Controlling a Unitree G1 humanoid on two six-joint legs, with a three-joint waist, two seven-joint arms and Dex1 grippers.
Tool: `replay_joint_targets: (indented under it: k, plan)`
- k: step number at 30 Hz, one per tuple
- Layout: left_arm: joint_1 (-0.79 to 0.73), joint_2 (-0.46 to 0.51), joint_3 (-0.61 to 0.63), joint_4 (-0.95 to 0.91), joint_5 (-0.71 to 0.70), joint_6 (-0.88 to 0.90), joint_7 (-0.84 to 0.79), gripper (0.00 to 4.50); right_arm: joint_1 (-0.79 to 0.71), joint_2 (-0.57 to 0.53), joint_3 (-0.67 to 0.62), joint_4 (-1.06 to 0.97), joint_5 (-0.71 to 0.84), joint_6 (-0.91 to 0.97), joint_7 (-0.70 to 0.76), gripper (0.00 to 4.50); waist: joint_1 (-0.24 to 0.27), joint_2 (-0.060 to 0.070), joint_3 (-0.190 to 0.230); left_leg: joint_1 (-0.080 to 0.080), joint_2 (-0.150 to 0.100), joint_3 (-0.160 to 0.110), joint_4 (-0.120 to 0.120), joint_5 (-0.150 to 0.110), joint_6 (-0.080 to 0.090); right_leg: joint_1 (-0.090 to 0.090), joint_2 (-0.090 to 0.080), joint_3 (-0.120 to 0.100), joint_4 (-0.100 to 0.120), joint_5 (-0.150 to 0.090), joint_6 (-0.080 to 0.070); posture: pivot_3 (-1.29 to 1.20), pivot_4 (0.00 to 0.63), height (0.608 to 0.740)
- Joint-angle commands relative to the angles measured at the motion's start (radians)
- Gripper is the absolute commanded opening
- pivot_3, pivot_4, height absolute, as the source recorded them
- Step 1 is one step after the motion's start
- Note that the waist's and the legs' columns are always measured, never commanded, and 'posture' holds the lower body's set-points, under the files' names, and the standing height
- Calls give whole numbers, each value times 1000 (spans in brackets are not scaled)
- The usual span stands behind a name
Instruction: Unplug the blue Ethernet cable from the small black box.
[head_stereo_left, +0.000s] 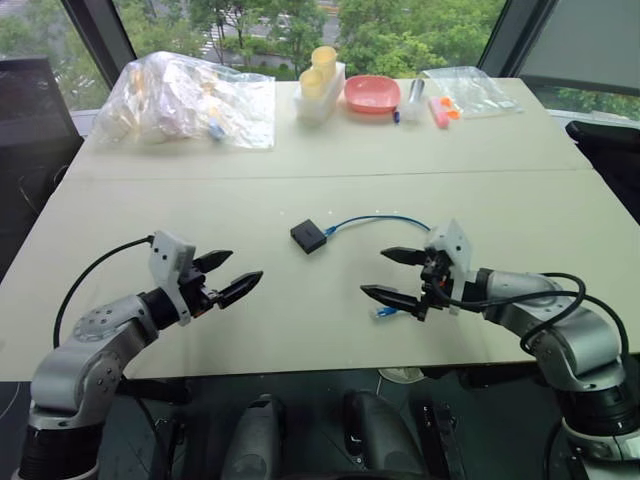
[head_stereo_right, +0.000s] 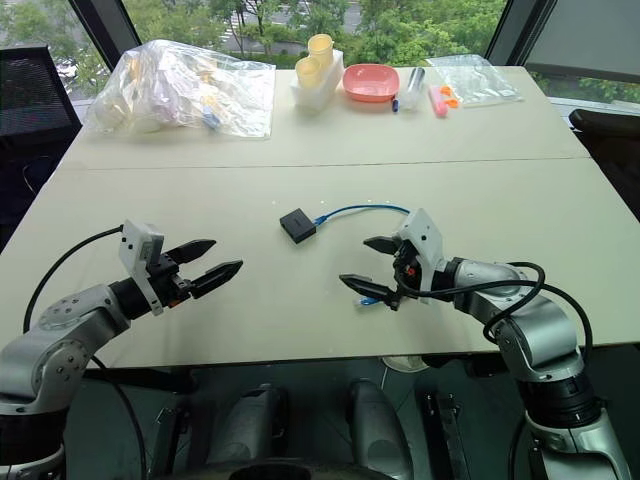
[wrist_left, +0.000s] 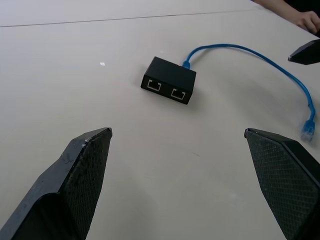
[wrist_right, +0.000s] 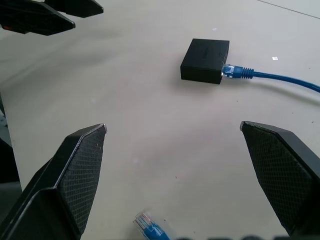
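Low in the frame, the left gripper (head_stereo_left: 232, 275) and right gripper (head_stereo_left: 393, 275) are both hovering with fingers spread, empty. At centre, the small black box (head_stereo_left: 308, 236) is lying with the blue Ethernet cable (head_stereo_left: 375, 219) plugged in. Probably one should be pinning the box while the other pulls at the plug.

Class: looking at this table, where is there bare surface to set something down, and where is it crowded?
Bare: the near table left of the small black box, and the stretch between the box and the far row. Crowded: the far edge, with plastic bags, cups and a pink bowl; also right of the box, where the blue cable curves.
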Motion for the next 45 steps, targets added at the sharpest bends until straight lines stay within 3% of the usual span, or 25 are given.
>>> replay_joint_targets:
  k: [1, 7, 11, 15, 20, 26, 29, 36, 45]
  plan:
    - [-15, 11, -11, 1, 28, -43, -18, 4462, -35, -18, 8, 12, -20, -41, 27, 4500, 0, 0, 0, 0, 0, 0, 0, 0, 0, 0, 0, 0, 0, 0, 0, 0, 150, 740]
    - [-123, 117, -25, 123, 36, -44, -159, 4462, -244, -50, 153, 234, -190, -204, 150, 4500, -5, 0, 0, 0, 0, 0, 1, 0, 0, -1, 1, 0, 0, 0, 0, 0, 150, 740]
    - [-193, 231, -54, 264, 47, -40, -331, 4462, -500, 20, 350, 584, -414, -454, 248, 4500, -15, 0, 0, 1, 1, 1, 0, 0, 0, -2, 2, 0, 1, 1, -1, 0, 150, 740]
    - [-282, 279, -68, 361, 31, -25, -445, 4462, -757, 169, 419, 1034, -523, -674, 316, 4500, -16, 0, 1, 0, 1, 1, -2, 0, 0, -3, 3, 0, 2, 1, -1, 0, 150, 740]
    - [-293, 283, -76, 339, 37, -23, -474, 4462, -978, 275, 482, 1468, -689, -947, 294, 4500, -17, 0, 1, -4, 0, 2, -2, 0, 0, -5, 0, 0, 1, 2, 2, 0, 150, 740]
    - [-156, 229, -20, 177, 5, 15, -364, 4462, -1090, 343, 573, 1695, -896, -1074, 253, 4500, -26, 0, 1, -4, -1, 3, -2, 0, -1, -5, -2, 1, 1, 1, 1, 0, 150, 740]
    - [-82, 204, 22, 108, -12, 32, -312, 4500, -1092, 380, 629, 1730, -995, -1131, 178, 3618, -32, -1, 0, -1, 0, 3, -2, 0, -1, -4, -2, 1, 4, 1, 0, 0, 150, 740]
    - [-41, 194, 46, 44, -22, 56, -235, 4500, -1138, 494, 681, 1761, -1133, -1167, 57, 14, -46, -2, 0, 17, 2, 0, -2, 2, -5, 9, -1, 1, 6, 4, -6, 0, 150, 740]
    - [-16, 196, 73, 16, -33, 60, -181, 4500, -1148, 488, 679, 1763, -1209, -1192, 38, 14, -60, -2, -1, 18, 4, 0, -4, 2, -5, 7, 2, 1, 9, 4, -7, 0, 150, 740]
